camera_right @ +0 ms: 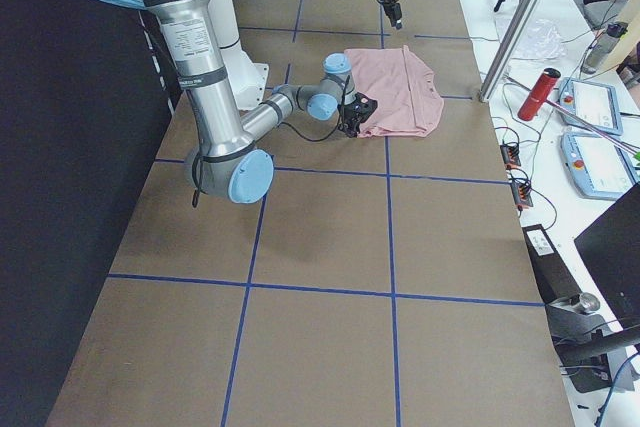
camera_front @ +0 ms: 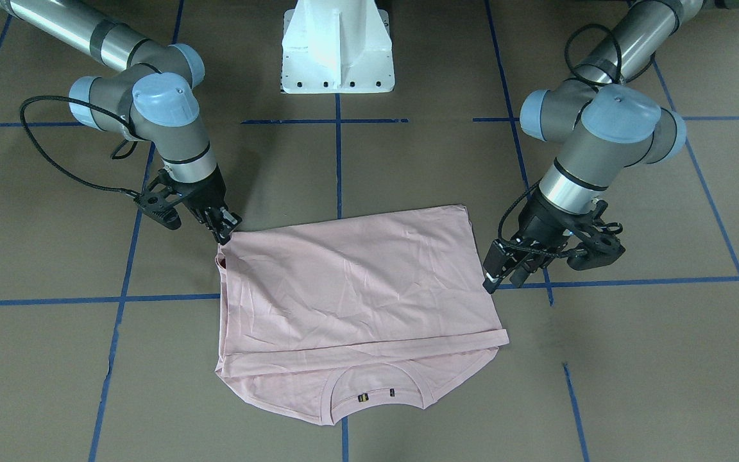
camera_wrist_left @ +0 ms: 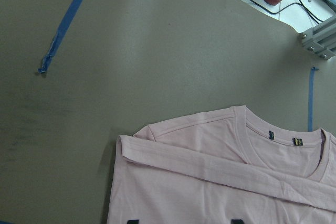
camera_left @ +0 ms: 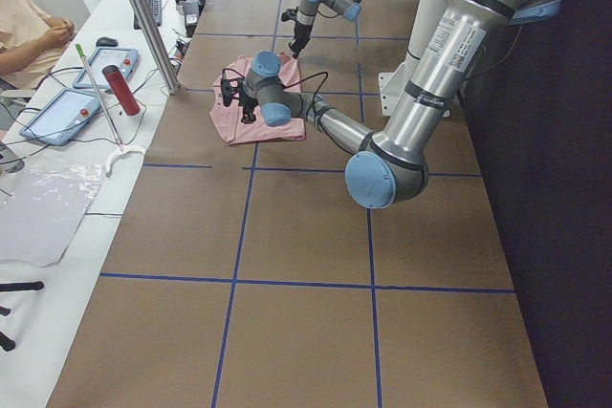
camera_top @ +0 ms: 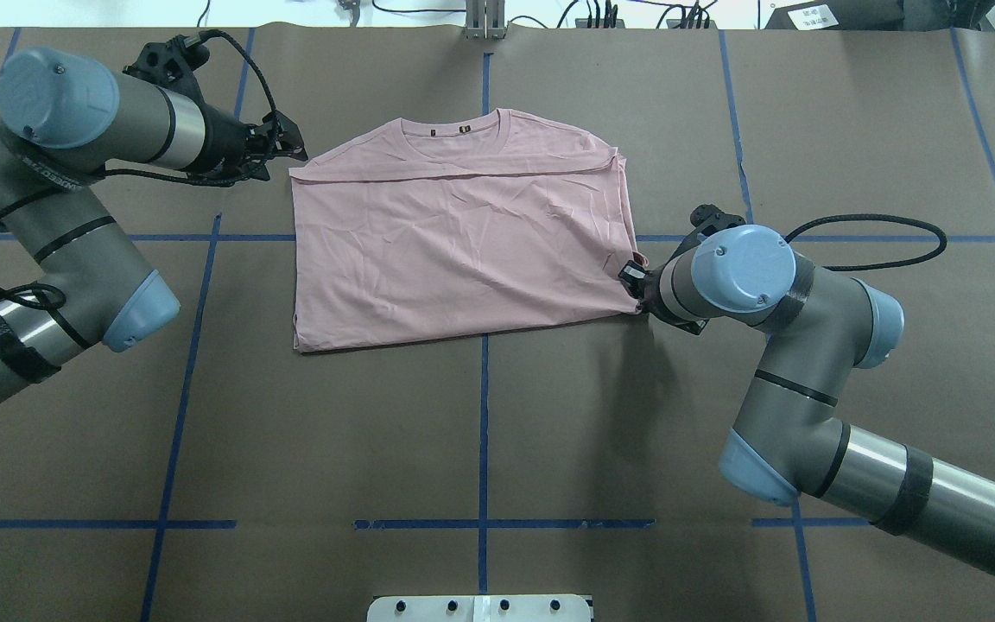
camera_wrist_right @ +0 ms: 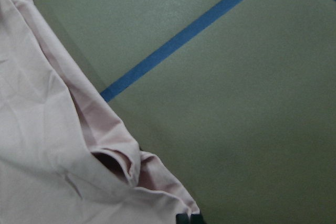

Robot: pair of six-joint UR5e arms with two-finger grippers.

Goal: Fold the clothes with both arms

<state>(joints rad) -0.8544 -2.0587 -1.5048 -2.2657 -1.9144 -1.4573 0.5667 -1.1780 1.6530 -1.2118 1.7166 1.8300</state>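
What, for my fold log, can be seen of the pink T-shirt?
The T-shirt is pale pink, thin, lightly creased fabric, plain side up, lying flat on the brown table. It is folded into a rough rectangle: sleeves tucked in, hem brought up just short of the round collar, which has small tags inside. The right gripper pinches one fold corner; the open left gripper hangs at the opposite edge.

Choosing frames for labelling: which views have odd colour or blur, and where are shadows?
Right wrist-mounted: table tinted green, T-shirt edge soft. Overhead exterior: T-shirt deeper pink, faint shadow near the right pincer. Exterior front-facing: even light, sharp.
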